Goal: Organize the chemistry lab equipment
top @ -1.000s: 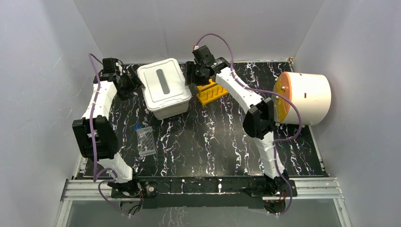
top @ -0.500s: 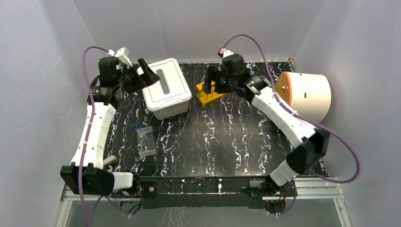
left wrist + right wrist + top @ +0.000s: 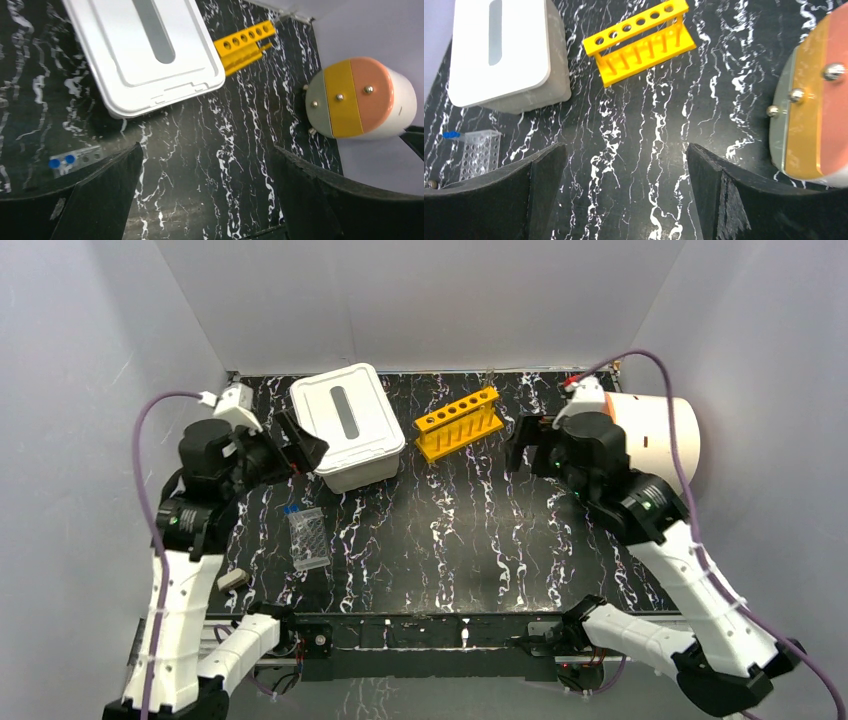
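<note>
Both grippers hover above the black marbled table, open, with nothing between their fingers. My left gripper [image 3: 300, 443] [image 3: 207, 170] hangs just left of the white lidded box [image 3: 348, 425] [image 3: 145, 50]. My right gripper [image 3: 528, 445] [image 3: 626, 165] is right of the yellow test tube rack [image 3: 458, 424] [image 3: 639, 42], above bare table. A clear tube rack [image 3: 308, 538] [image 3: 479, 152] with blue-capped vials [image 3: 290, 509] [image 3: 61, 161] stands at the near left. A small tan piece [image 3: 231, 579] lies by the left edge.
A white drum [image 3: 665, 430] [image 3: 360, 97] with an orange, yellow and grey face lies on its side at the back right, partly behind my right arm. Grey walls close in the table on three sides.
Both arms have drawn back from the white box and yellow rack towards the near side and risen. Both grippers have opened wider. The box and racks have not moved.
</note>
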